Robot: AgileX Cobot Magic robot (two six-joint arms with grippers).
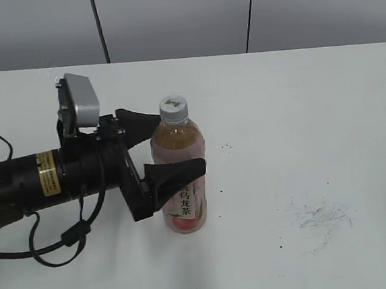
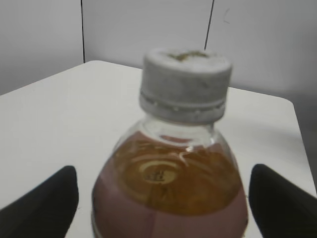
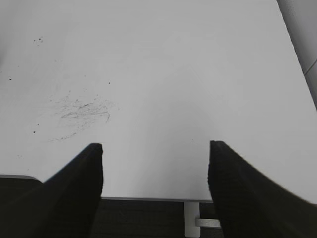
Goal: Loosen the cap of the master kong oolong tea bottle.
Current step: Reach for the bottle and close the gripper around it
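The master kong oolong tea bottle (image 1: 181, 186) stands upright on the white table, amber tea showing above its pink label. Its white-grey ribbed cap (image 1: 173, 106) sits on the neck. My left gripper (image 1: 181, 140) comes in from the left and straddles the bottle just below the shoulder, one black finger behind it and one in front. In the left wrist view the bottle (image 2: 168, 198) and cap (image 2: 185, 84) fill the middle, with a thin gap between each fingertip (image 2: 44, 203) and the plastic. That gripper is open. My right gripper (image 3: 156, 146) is open over the table's edge, holding nothing.
Grey scuff marks (image 1: 321, 218) smudge the table to the right of the bottle, and the right wrist view shows the scuff marks (image 3: 81, 111) too. The table's edge (image 3: 148, 198) runs under the right gripper. A black cable (image 1: 60, 244) loops beneath the left arm.
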